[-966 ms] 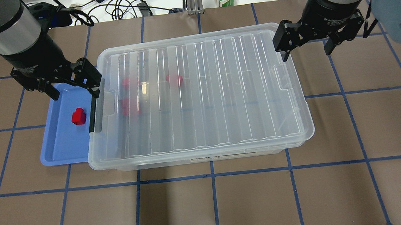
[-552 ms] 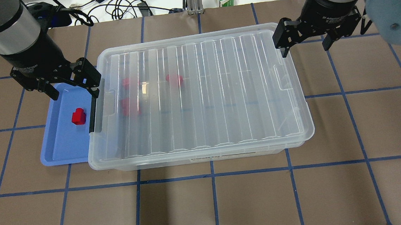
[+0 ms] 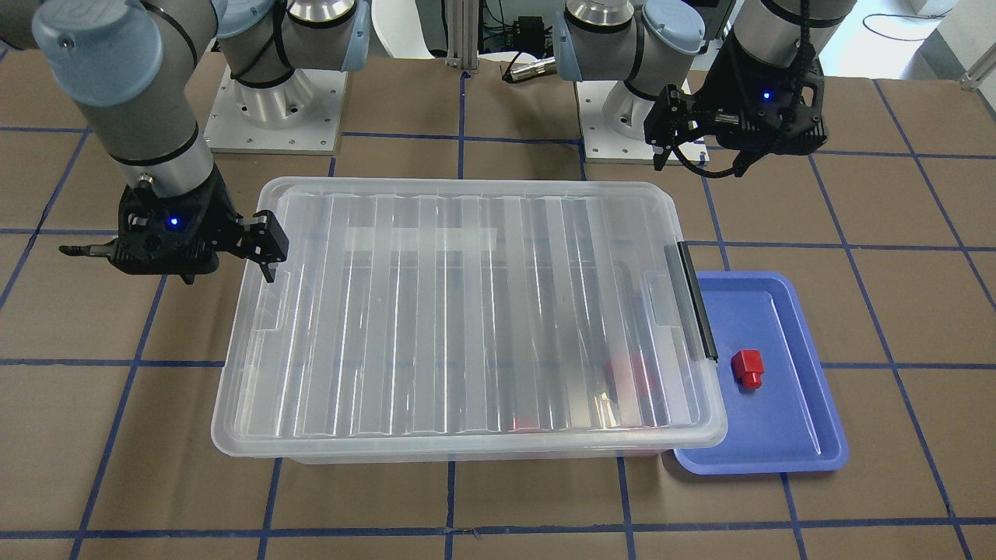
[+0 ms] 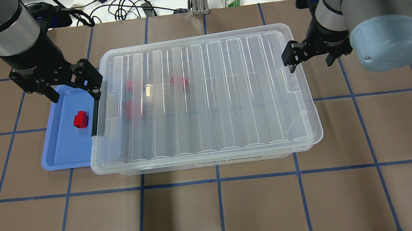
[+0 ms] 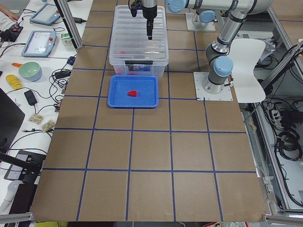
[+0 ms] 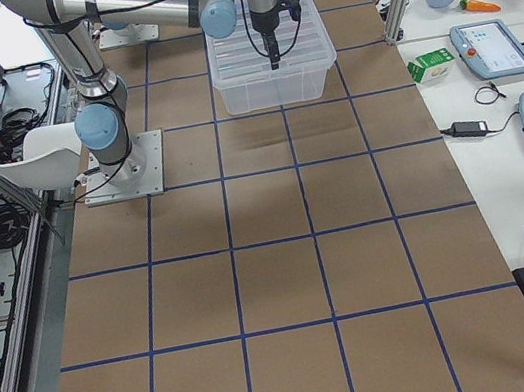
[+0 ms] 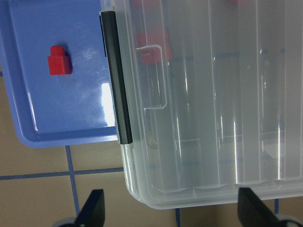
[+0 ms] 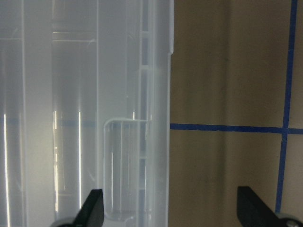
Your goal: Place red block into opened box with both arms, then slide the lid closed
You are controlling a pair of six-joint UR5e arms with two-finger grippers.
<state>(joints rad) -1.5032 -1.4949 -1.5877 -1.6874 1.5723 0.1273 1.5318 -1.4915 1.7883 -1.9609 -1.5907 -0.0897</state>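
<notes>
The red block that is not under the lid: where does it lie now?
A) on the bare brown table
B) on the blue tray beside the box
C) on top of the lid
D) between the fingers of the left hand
B: the red block lies on the floor of the blue tray, which sits right beside the short end of the box.

clear ribbed lid (image 4: 226, 92), red block (image 4: 81, 119), blue tray (image 4: 65, 149); brown table (image 4: 359, 133) gridded blue
</notes>
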